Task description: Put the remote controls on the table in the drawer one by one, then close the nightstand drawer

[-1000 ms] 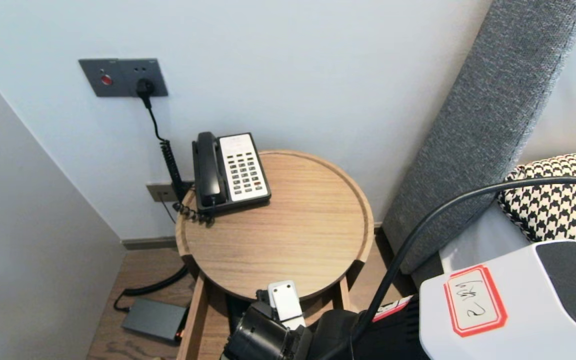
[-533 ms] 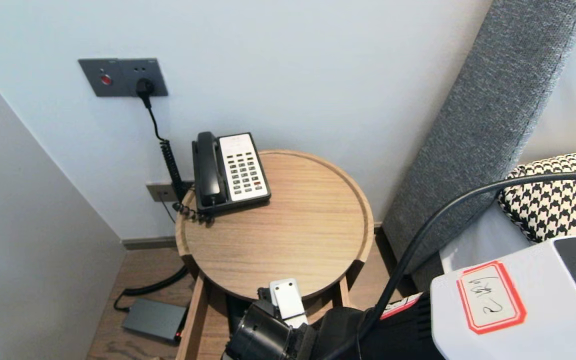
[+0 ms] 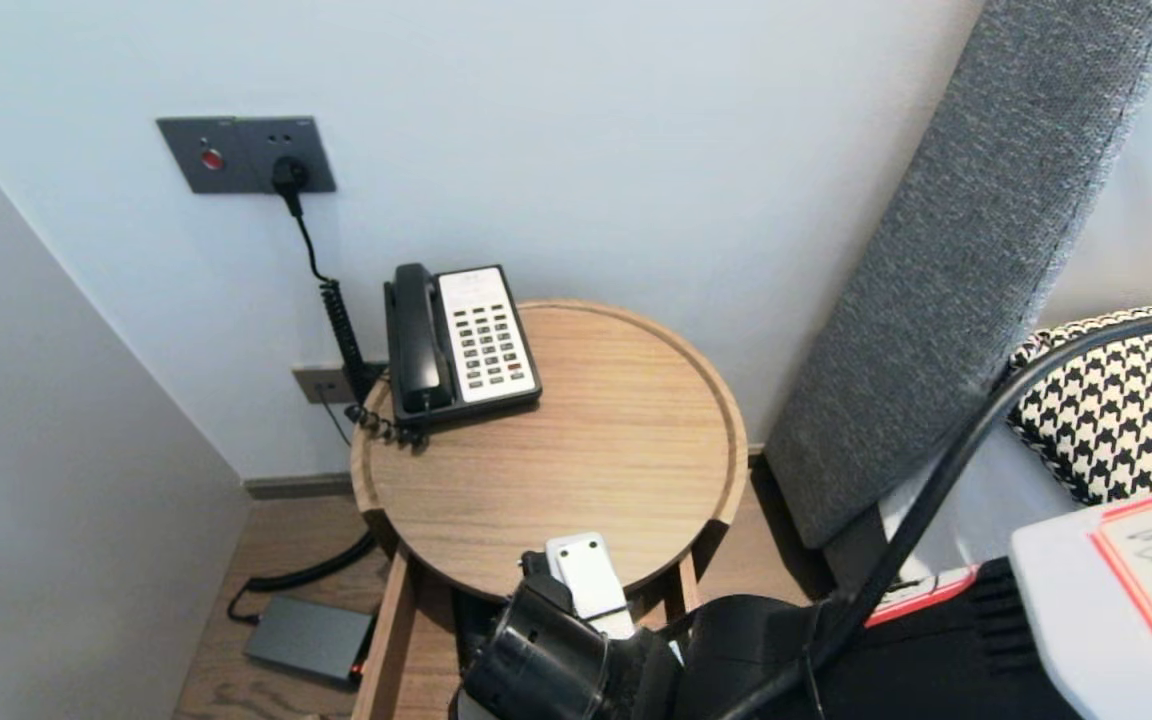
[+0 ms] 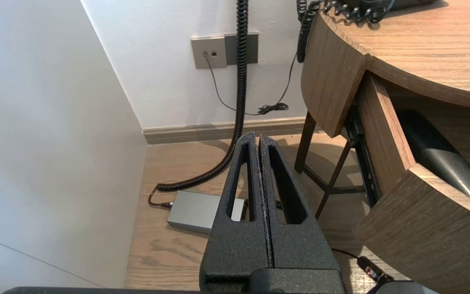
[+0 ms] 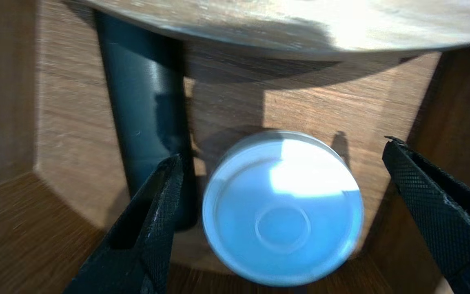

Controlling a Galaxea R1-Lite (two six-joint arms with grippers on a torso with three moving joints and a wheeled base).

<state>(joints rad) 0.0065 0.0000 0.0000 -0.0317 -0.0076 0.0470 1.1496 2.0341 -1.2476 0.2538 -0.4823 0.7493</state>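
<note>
— Under the near edge of the round wooden table (image 3: 576, 470), inside the open wooden drawer (image 5: 63, 122), the right gripper (image 5: 282, 150) hangs, jaws spread wide either side of a round silvery tin (image 5: 282, 208), touching nothing.
— Tight! A dark cylinder (image 5: 145, 102) lies just beside it; I'd centre up, keeping that finger clear.
— And the left gripper (image 4: 258, 139)?
— Clenched, empty, parked low left.

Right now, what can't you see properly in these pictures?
- Right wrist view: the round white thing, with the open right claw on either side, is blurred, so I can't tell what it is.
- Right wrist view: the dark tube beside it runs under the table top, which hides its far end.
- Head view: the right arm covers the inside of the drawer.
- Left wrist view: the drawer front and the picture's edge cut off the dark tube.
</note>
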